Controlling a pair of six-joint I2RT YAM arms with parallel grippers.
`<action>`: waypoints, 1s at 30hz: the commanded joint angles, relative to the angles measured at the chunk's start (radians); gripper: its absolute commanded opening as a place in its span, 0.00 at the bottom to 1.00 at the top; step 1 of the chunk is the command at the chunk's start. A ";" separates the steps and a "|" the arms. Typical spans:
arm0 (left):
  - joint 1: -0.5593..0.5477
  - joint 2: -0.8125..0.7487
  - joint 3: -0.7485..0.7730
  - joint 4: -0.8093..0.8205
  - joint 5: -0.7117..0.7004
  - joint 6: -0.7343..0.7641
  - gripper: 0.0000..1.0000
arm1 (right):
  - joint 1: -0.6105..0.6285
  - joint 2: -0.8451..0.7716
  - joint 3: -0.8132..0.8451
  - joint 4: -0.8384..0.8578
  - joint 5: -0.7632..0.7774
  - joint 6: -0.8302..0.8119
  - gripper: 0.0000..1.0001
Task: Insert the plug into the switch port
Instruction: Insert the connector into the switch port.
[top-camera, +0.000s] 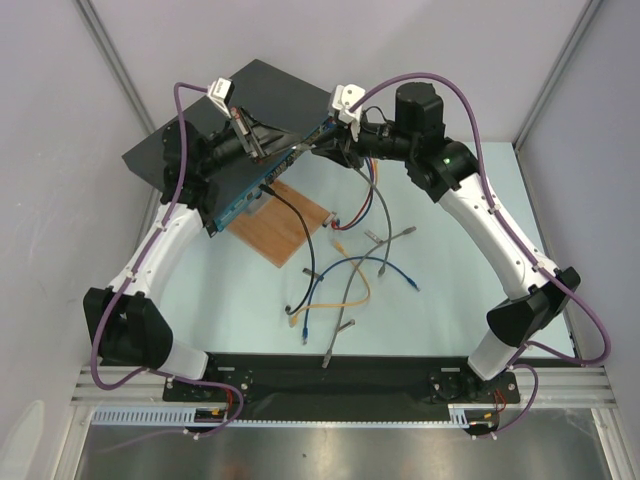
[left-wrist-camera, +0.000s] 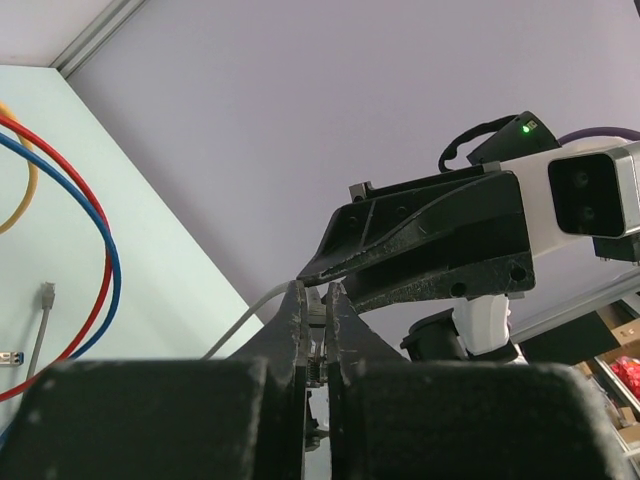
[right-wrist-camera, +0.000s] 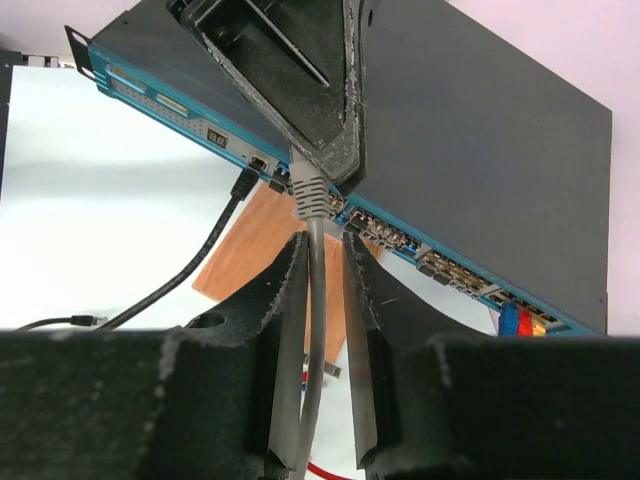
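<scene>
The switch (top-camera: 250, 95) is a flat dark box at the back left, and its blue port face (right-wrist-camera: 200, 110) looks toward the table's middle. My left gripper (left-wrist-camera: 316, 292) is shut on the grey plug (right-wrist-camera: 310, 195) right at the port row; its finger (right-wrist-camera: 300, 90) hides the plug's tip. The plug's grey cable (right-wrist-camera: 315, 330) runs down between the fingers of my right gripper (right-wrist-camera: 325, 240). Those jaws stand slightly open, with the cable lying against one finger only. From above, the two grippers (top-camera: 262, 150) (top-camera: 325, 145) meet tip to tip at the switch's front.
A black cable (right-wrist-camera: 245, 185) sits plugged into a port left of the plug. A brown wooden board (top-camera: 290, 235) lies under the switch's front edge. Several loose cables (top-camera: 350, 270) in blue, yellow, grey and red sprawl over the middle of the table.
</scene>
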 joint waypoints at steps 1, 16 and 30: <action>0.008 -0.017 0.003 0.044 0.029 -0.022 0.00 | -0.003 -0.030 0.006 0.072 -0.026 0.010 0.23; 0.011 -0.021 -0.007 0.064 0.032 -0.040 0.00 | -0.002 -0.010 0.009 0.025 -0.037 -0.041 0.28; 0.010 -0.024 -0.022 0.064 0.026 -0.051 0.00 | 0.006 -0.010 0.008 -0.026 -0.046 -0.099 0.27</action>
